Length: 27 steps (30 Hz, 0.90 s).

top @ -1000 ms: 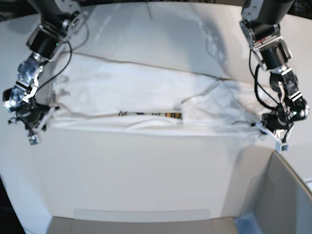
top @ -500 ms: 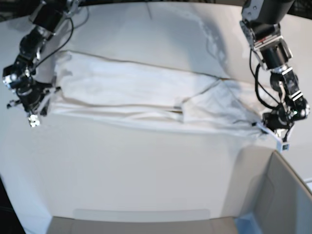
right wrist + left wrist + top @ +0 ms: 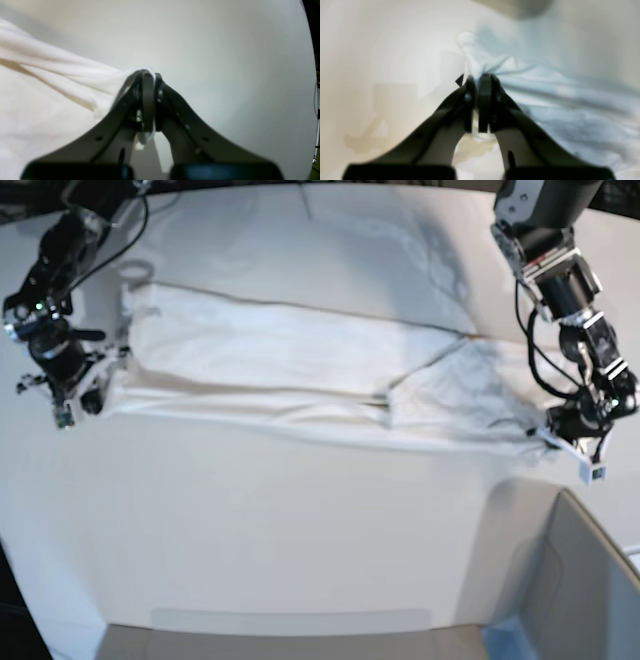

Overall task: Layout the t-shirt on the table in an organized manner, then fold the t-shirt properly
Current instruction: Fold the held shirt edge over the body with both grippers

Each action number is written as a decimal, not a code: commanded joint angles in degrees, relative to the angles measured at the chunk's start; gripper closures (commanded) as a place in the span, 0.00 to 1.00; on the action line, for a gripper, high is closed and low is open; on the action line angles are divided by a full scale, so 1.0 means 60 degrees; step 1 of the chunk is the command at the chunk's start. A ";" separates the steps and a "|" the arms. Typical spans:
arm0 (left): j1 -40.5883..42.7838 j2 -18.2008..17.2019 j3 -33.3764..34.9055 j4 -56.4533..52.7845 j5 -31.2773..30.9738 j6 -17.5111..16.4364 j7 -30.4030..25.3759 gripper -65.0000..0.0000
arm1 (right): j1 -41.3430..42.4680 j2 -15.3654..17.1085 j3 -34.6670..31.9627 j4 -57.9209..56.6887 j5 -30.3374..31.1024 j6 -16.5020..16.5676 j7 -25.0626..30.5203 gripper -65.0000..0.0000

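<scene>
While the t-shirt (image 3: 300, 375) lies stretched in a long folded band across the far half of the table (image 3: 280, 530), I have both of its ends pinched. From the base view, the right gripper (image 3: 75, 395) sits at the shirt's left end, raised well above the tabletop; in its wrist view the jaws are pressed together on a bunched white corner of the t-shirt (image 3: 62, 75). The left gripper (image 3: 570, 448) is at the shirt's right end, just beyond the sleeve flap that lies angled across the band. Its wrist view shows the jaws nipping a gathered fold of cloth (image 3: 545, 100), creases fanning away from them. A grey bin (image 3: 580, 580) stands just on the near side of the shirt's right end, close under my left gripper.
</scene>
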 commanded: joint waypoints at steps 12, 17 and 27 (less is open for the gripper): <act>-0.0132 -0.0162 -0.0053 0.0151 0.0008 0.0002 -0.0083 0.95 | -0.0802 -0.0020 0.0362 0.0820 0.0426 0.0151 0.0199 1.00; -0.0132 -0.0162 -0.0053 0.0151 0.0008 0.0002 -0.0083 0.95 | -0.1359 -0.0020 0.0362 0.0776 0.0089 0.0151 0.0199 1.00; 0.0000 -0.0162 -0.0038 0.0151 0.0008 0.0002 -0.0083 0.95 | -0.1505 -0.0006 0.0157 -0.0807 -0.0849 0.0151 0.0272 1.00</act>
